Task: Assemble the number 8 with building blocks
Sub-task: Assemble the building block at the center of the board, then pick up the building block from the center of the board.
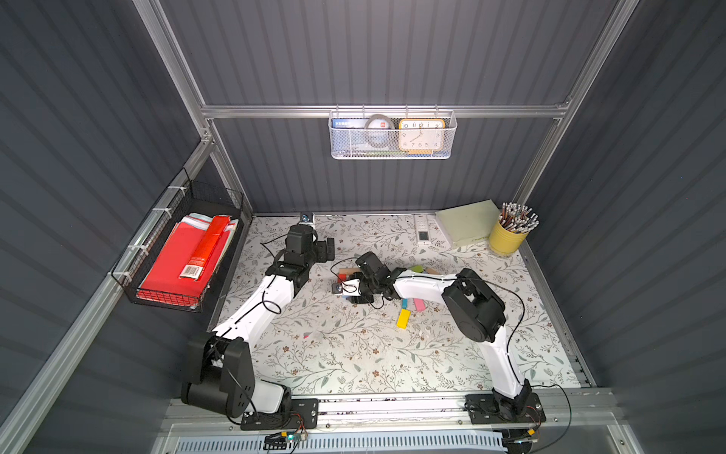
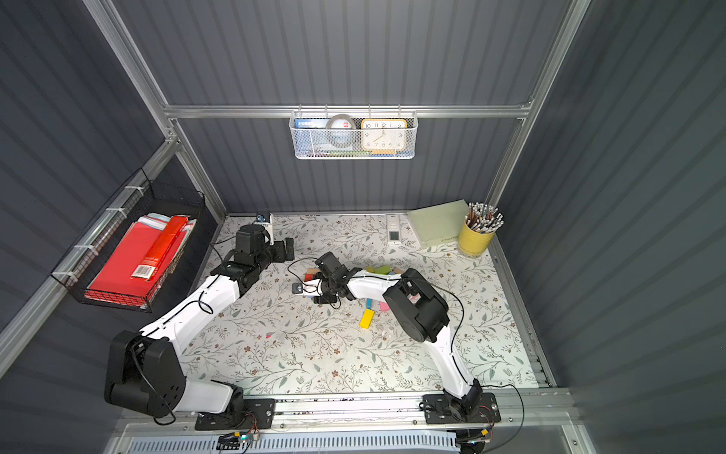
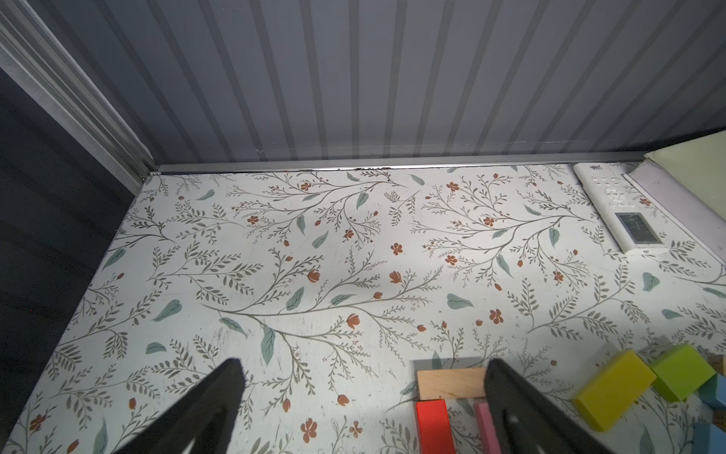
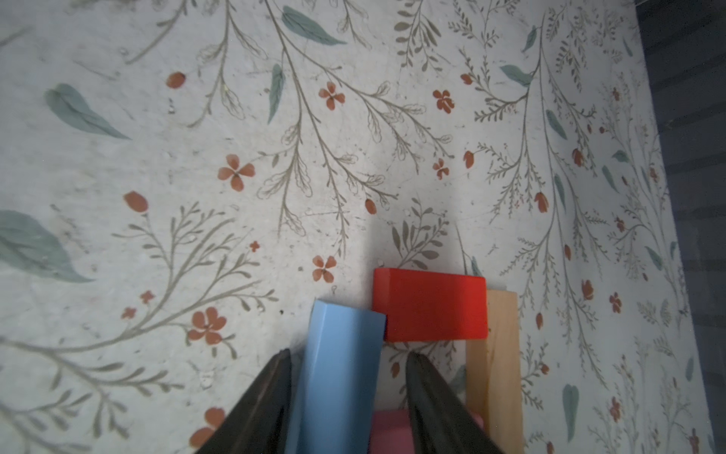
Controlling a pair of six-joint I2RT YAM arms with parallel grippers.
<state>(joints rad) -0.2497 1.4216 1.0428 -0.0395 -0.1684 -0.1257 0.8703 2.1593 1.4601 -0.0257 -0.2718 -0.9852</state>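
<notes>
Left jaws gape empty, while the light blue block [image 4: 341, 353] loose between the right jaws may, if pushed, shove the red block [image 4: 430, 308] just ahead off the tan block [image 4: 499, 353].

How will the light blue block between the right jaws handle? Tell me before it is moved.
Likely rigid: the light blue block shows straight, crisp edges between the right jaws. Probably a bit slippery, since its painted faces look smooth. Flat-sided, so it should not roll, but set on a narrow edge it might tip toward the red block.
</notes>
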